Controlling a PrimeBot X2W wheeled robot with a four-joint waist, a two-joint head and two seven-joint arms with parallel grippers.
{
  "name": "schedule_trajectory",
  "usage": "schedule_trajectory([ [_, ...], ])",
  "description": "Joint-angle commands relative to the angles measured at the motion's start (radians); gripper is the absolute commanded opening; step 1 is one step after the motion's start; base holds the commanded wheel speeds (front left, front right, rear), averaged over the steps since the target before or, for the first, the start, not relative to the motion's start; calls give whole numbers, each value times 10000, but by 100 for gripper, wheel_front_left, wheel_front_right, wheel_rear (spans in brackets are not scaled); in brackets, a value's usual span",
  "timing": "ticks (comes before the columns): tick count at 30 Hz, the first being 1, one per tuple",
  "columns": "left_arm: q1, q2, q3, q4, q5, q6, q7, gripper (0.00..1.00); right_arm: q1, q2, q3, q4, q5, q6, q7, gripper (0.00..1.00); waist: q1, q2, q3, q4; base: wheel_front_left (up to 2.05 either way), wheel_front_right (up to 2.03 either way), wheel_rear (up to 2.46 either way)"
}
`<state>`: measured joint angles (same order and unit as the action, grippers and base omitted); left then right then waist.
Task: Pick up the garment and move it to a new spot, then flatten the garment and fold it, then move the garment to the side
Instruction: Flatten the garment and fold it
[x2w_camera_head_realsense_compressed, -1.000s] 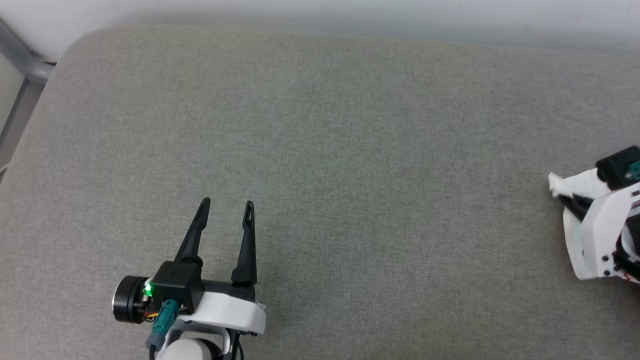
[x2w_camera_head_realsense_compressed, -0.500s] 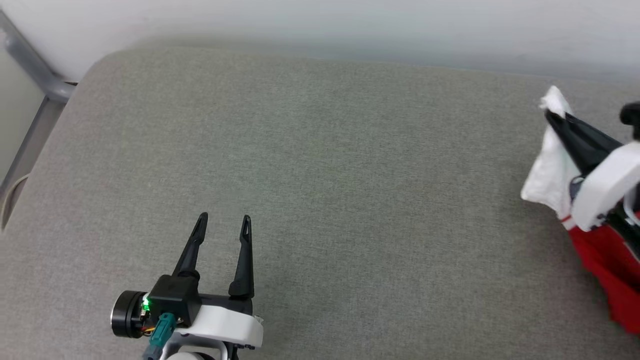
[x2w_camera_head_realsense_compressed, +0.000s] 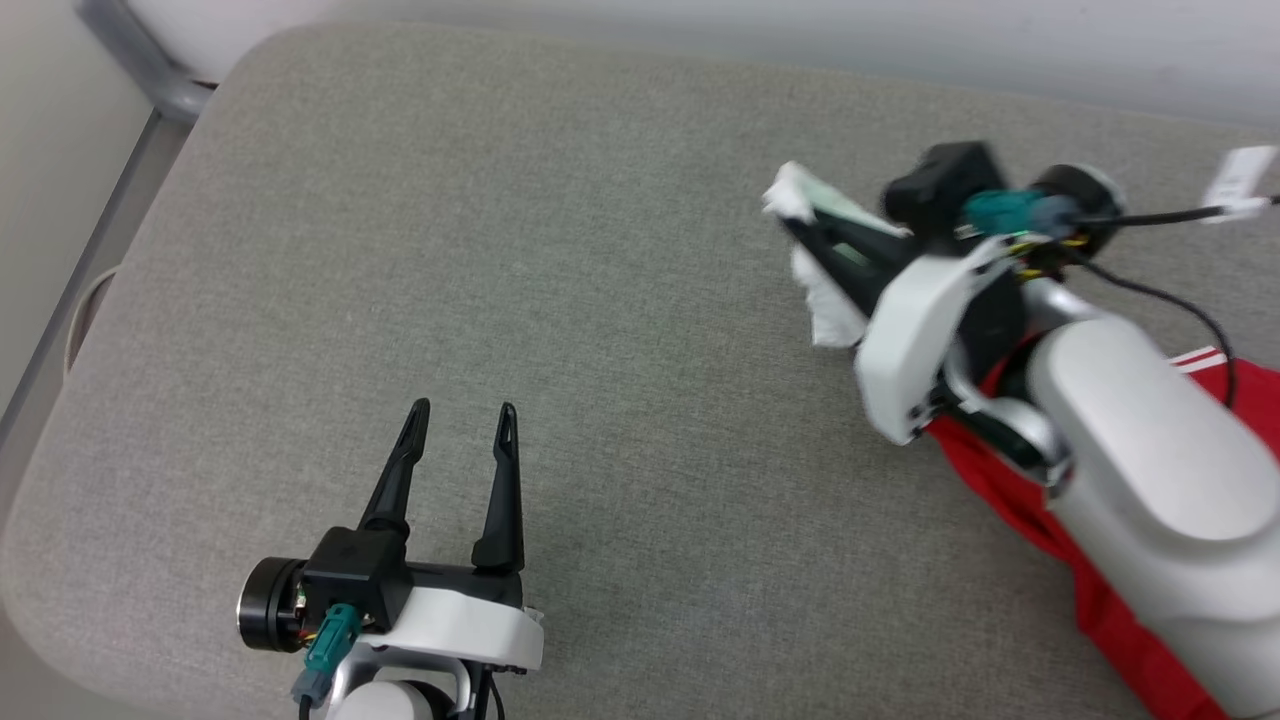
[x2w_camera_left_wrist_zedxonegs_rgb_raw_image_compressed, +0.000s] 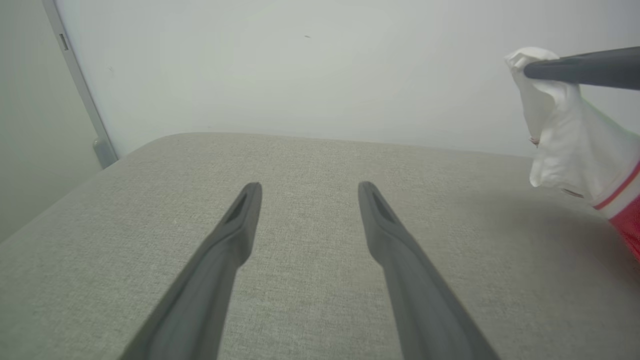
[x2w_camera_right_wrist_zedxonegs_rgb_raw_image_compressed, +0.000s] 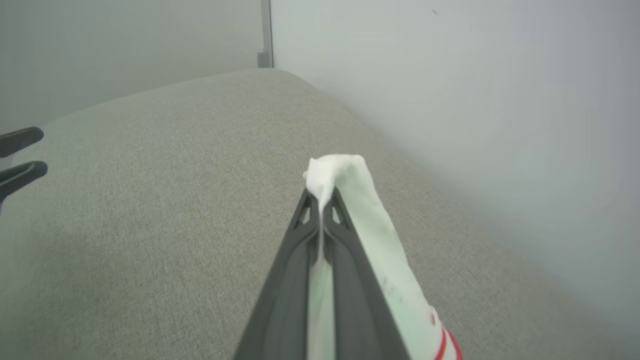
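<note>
Right gripper (x2w_camera_head_realsense_compressed: 800, 230) pinches garment (x2w_camera_head_realsense_compressed: 828, 315) by its white sleeve above grey cushion (x2w_camera_head_realsense_compressed: 640, 350); left gripper (x2w_camera_head_realsense_compressed: 462, 412) spread, holding nothing.

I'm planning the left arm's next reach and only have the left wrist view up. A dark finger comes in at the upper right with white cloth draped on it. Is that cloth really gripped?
Observer: Yes. The right wrist view shows the right gripper with its jaws shut on a white part of the garment, and a tuft pokes out past the tips.
Operator: Where does the red part go? I only catch a corner of it.
Observer: In the head view the red cloth runs under the right forearm and off the lower right edge.
</note>
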<state>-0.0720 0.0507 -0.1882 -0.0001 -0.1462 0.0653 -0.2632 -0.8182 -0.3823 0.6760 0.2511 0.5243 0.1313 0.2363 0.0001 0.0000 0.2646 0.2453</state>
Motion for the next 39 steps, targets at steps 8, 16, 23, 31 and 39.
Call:
schedule_trajectory([
  [8,-313,-10,-164,-16,-192,168,-25,100,-657,1232,3054,2163,421,-11,-314,0,-1,0,576,405,0,0,0],
  [16,-434,-9,-181,31,-277,252,-23,100,-114,1750,5515,3924,1191,-6,-354,0,-1,0,683,380,0,0,0],
  [23,-333,-9,-27,148,-135,161,-23,100,-871,1897,5477,4428,1435,-14,-2015,100,-1,0,336,92,0,0,0],
  [31,239,-9,414,138,182,-7,-23,100,-178,1498,3903,3785,1618,-12,-4545,100,-1,0,-613,-468,0,0,0],
  [39,566,-7,821,5,458,-216,-23,100,1150,739,805,2483,45,-11,-5013,100,-1,0,-1181,-1069,0,0,0],
])
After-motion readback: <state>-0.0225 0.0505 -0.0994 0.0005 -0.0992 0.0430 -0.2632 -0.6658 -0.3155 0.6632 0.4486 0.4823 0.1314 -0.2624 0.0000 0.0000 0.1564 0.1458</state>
